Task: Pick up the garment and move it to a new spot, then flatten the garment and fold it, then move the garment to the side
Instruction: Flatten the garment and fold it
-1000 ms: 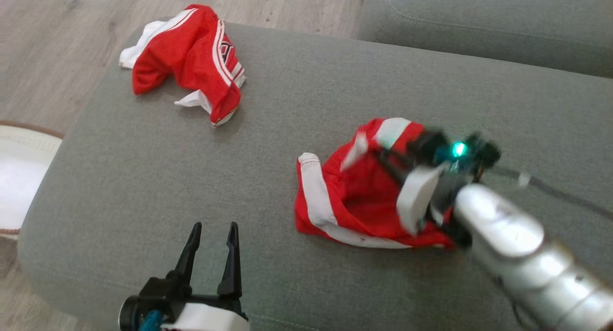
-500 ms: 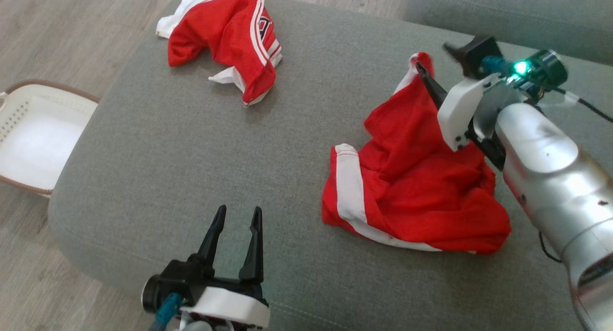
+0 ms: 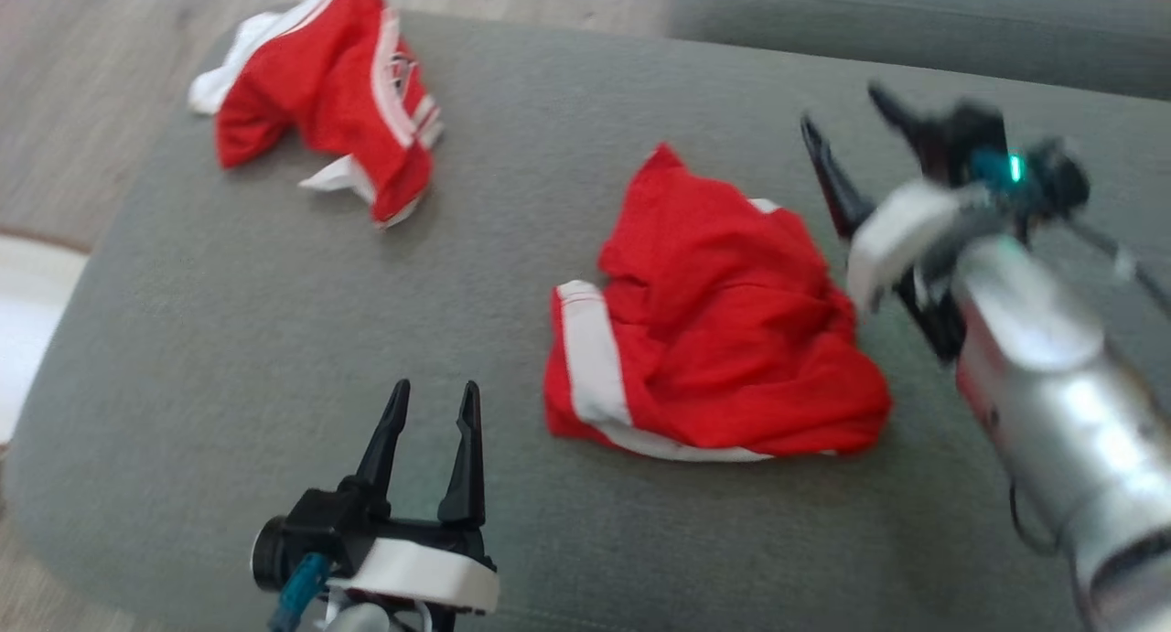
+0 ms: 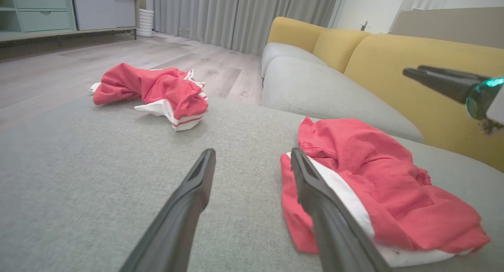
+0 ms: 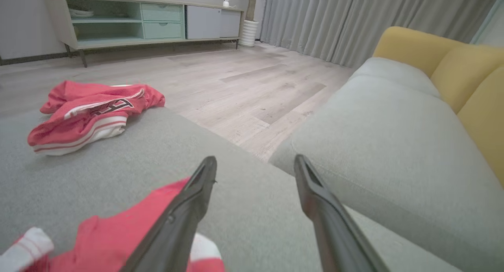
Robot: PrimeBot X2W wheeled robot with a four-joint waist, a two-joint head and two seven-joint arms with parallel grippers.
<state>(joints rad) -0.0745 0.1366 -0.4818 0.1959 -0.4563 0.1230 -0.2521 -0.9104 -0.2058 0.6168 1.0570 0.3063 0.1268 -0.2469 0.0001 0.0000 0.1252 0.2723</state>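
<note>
In the head view the grey cushion [image 3: 229, 339] rounds off at its left and near edges, with wooden floor [image 3: 91, 47] past its far-left corner and a white basket [image 3: 23, 321] just off its left side; a broad bare stretch runs between the 2 red pieces. The garment [image 3: 723, 339] — red, with a white band along its left edge — lies crumpled right of centre. The right gripper [image 3: 842, 111], blurred, hangs just right of the garment's far end, its 2 fingers spread wide with nothing between them. The left gripper [image 3: 435, 387] sits near the front edge, fingers parted and empty, the garment near on its right. A second garment [image 3: 329, 111] lies at the far-left corner, well apart. In the left wrist view the left gripper [image 4: 252, 152] points across bare cushion, its right finger crossing in front of the garment [image 4: 374, 177], while the other arm's fingers [image 4: 441, 81] hover above the heap before a yellow backrest [image 4: 393, 75]. In the right wrist view the right gripper [image 5: 255, 159] is wide apart and holds nothing — the garment [image 5: 118, 240] lies low and left behind its left finger, and the sofa seat butts against the cushion's far edge, with floor showing only to the left of where they meet.
</note>
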